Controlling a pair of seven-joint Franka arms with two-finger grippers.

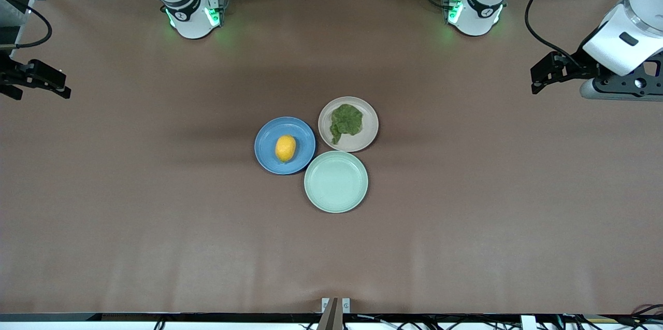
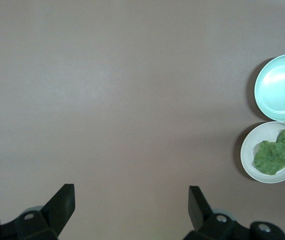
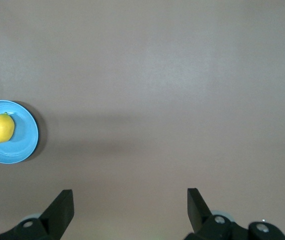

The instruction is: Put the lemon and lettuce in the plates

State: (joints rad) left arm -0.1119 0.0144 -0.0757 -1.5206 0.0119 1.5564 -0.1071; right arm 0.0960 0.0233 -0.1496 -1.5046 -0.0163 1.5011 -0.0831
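Observation:
The lemon [image 1: 285, 148] [image 3: 0, 128] lies in the blue plate [image 1: 268, 138] [image 3: 25, 142] near the table's middle. Beside it, toward the left arm's end, the lettuce [image 1: 346, 120] [image 2: 271, 156] lies flat in the beige-pink plate [image 1: 370, 130] [image 2: 247, 157]. My left gripper [image 1: 541, 77] [image 2: 131, 200] hangs open and holds nothing, over bare table at the left arm's end. Over the right arm's end, my right gripper [image 1: 46, 92] [image 3: 130, 202] is likewise open with nothing between its fingers. Both grippers are well apart from the plates.
A pale mint-green plate [image 1: 336, 181] [image 2: 280, 87] with nothing in it touches the other two plates and lies nearer to the front camera. The brown table mat [image 1: 155, 216] stretches bare around the three plates.

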